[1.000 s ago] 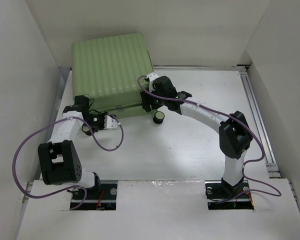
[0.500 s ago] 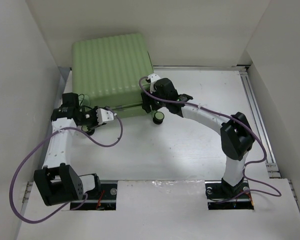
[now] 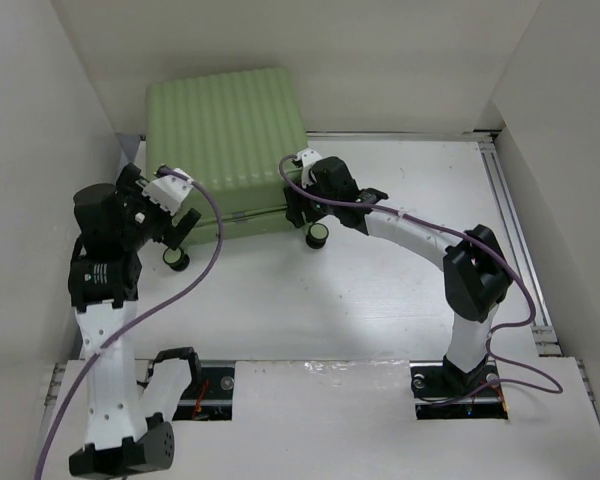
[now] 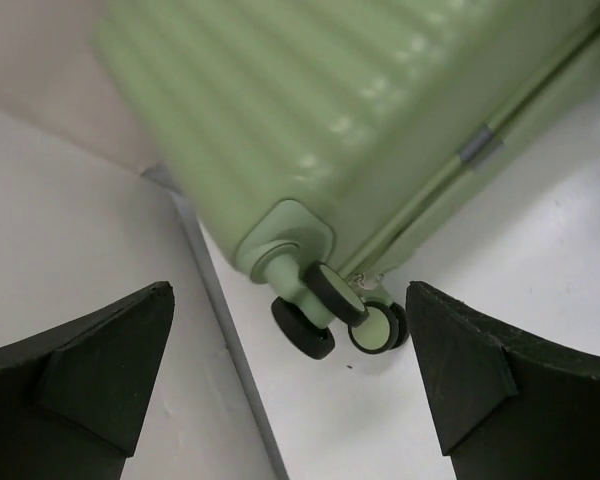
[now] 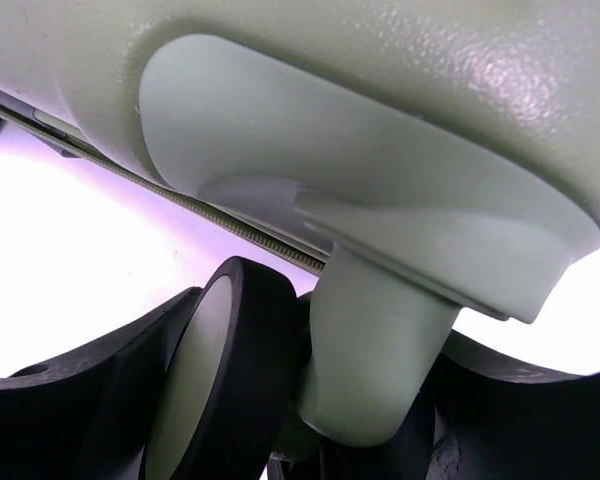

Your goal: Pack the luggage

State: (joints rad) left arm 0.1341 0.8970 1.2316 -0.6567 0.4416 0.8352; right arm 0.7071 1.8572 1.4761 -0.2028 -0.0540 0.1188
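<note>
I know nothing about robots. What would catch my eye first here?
A big pale green suitcase, closed, lies at the far left of the table. The right gripper straddles a wheel at its near right corner. The left gripper hangs open by the near left wheels, touching nothing.

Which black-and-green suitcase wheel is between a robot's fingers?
The right-corner wheel of the pale green ribbed suitcase, between the right arm's fingers; the left-corner wheel stands free.

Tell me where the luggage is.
Top view: the luggage sits at the table's far-left corner against the back wall, the right gripper at its near-right wheel.
</note>
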